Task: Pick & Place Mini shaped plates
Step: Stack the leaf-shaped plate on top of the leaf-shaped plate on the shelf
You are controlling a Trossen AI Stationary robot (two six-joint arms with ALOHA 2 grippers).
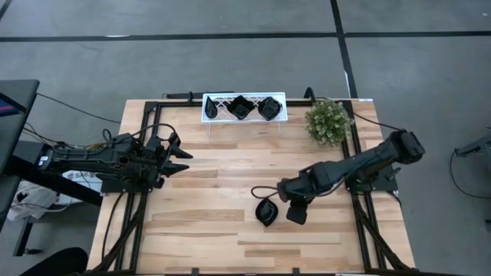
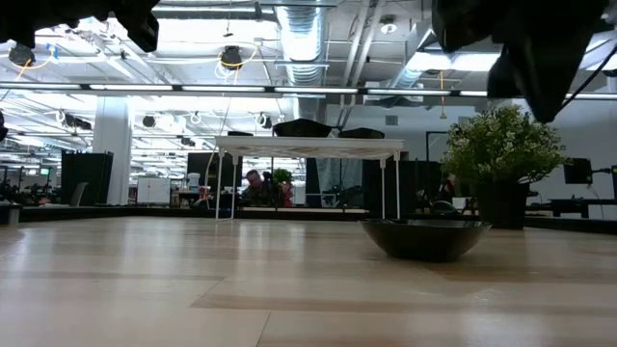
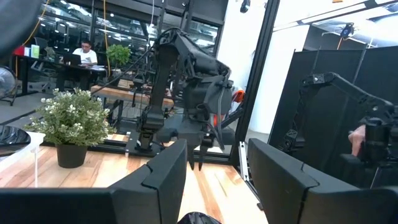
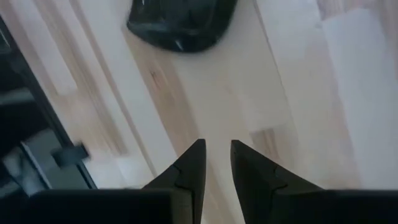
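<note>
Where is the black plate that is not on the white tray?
In the high view, the loose black plate lies on the wooden table, right of centre toward the near edge, just beside the right gripper.

A white lattice tray (image 1: pixel 217 108) stands on thin legs at the far edge of the wooden table (image 1: pixel 222 184), a little left of the middle; in the low view it shows as a raised white rack (image 2: pixel 308 146) on slim posts. To its right, at the far right corner, sits a green potted plant (image 1: pixel 328 121) with small pale flowers in a dark pot (image 2: pixel 501 204). A black metal frame (image 1: pixel 147 115) runs along the table's far and side edges. Grey floor (image 1: pixel 230 54) surrounds the table, crossed by dark lines. Beyond it lies an open workroom with ceiling ducts (image 2: pixel 307 29), strip lights and desks, where a person (image 3: pixel 83 55) sits at a screen.
</note>
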